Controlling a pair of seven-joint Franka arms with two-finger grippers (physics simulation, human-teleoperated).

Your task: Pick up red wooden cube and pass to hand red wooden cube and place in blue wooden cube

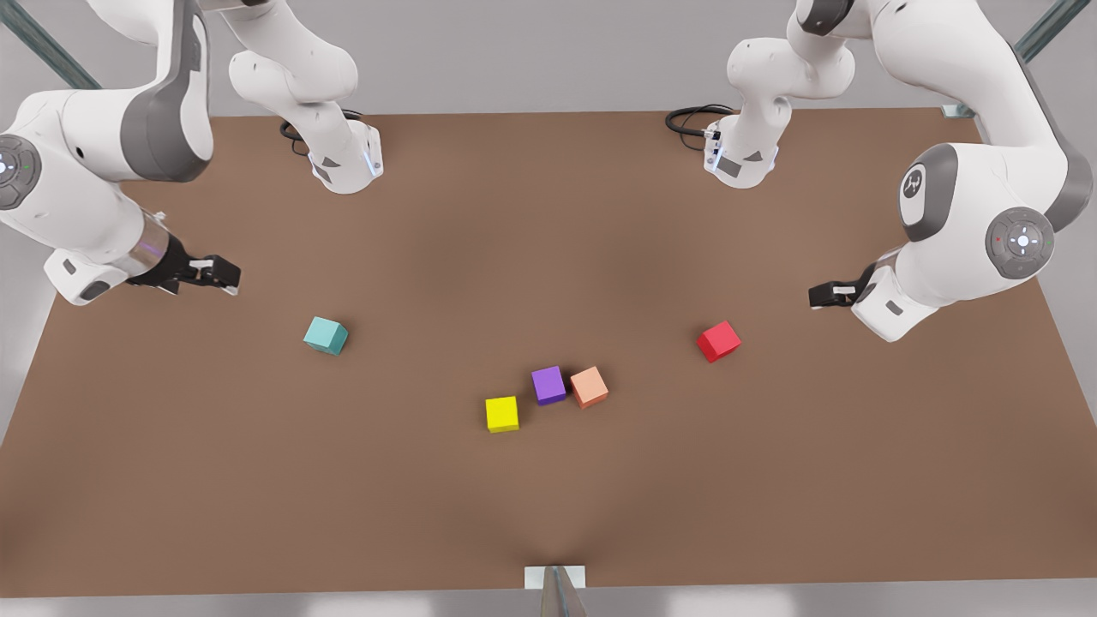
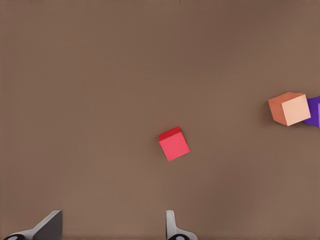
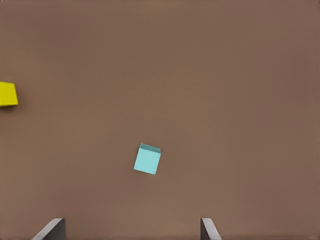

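Five cubes on table (image 1: 548,514): red wooden cube (image 1: 718,341), blue wooden cube (image 1: 326,335), purple cube (image 1: 548,385), salmon cube (image 1: 589,386), yellow cube (image 1: 501,414). Left gripper (image 1: 814,296) at red's 2 o'clock, right gripper (image 1: 231,276) at blue's 10 o'clock; both fingers spread, empty.

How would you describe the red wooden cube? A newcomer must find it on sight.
Start at the brown table. On the front view's right, near the left gripper, the red wooden cube sits alone. It is bright red, unlike the paler salmon-orange cube touching the purple cube mid-table.
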